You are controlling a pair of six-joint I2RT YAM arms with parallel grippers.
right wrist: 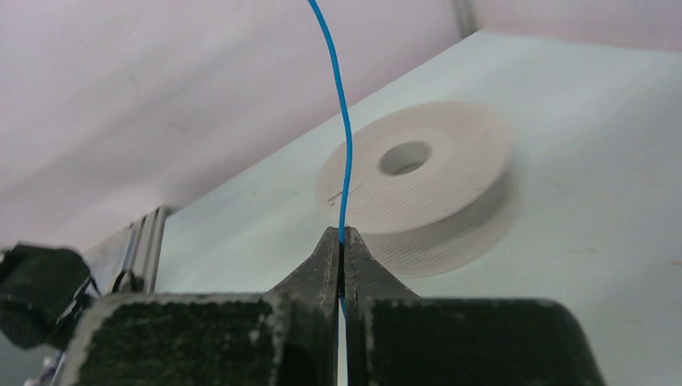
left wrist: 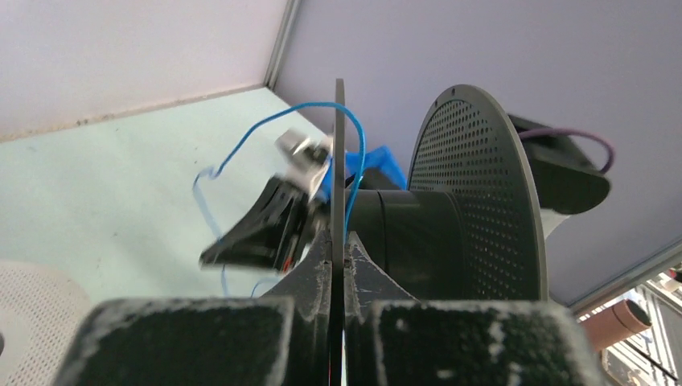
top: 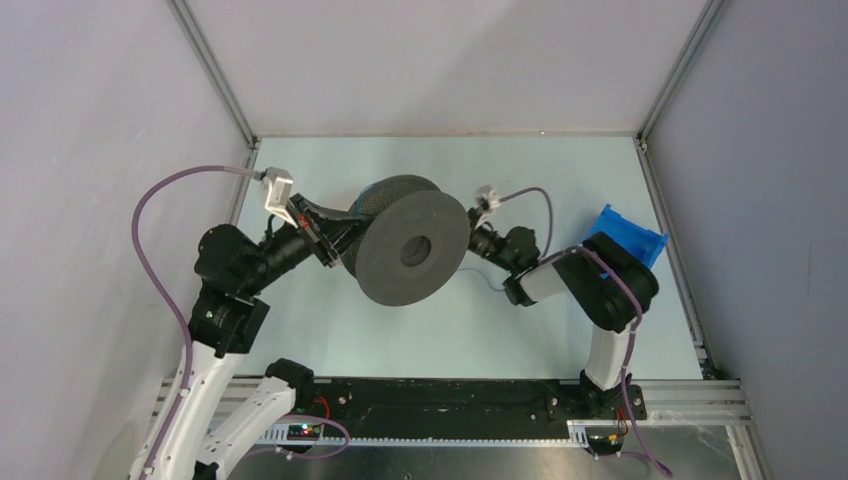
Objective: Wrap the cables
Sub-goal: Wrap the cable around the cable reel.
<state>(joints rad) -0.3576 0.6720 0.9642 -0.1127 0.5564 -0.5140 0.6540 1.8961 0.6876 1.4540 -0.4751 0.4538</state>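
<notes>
The right claw [right wrist: 343, 241] is closed on the blue cable [right wrist: 344, 145]. Its two fingers are pressed together with the thin wire pinched between their tips. From that pinch the cable rises in a slight curve and leaves the top of the right wrist view. Behind the claw, a white spool [right wrist: 418, 185] lies flat on the pale desk [right wrist: 611, 265], its centre hole facing up.

The left claw [left wrist: 338, 245] is clamped on the dark grey spool [left wrist: 474, 185]. Its fingers grip the thin edge of the near flange [left wrist: 339, 145], which stands between them like a blade. Beyond that flange are the dark hub [left wrist: 410, 233] and the perforated far flange. In this view the blue cable comes up from the hub side, arcs over the rim of the near flange and drops in a loose loop to the left. The right claw shows there only as a blur.

From above, the spool sits between the two claws over the middle of the desk, one flange turned towards the camera. A short length of cable trails on the desk below the right claw. A blue bin [top: 628, 240] stands at the right edge of the desk, behind the right arm.
</notes>
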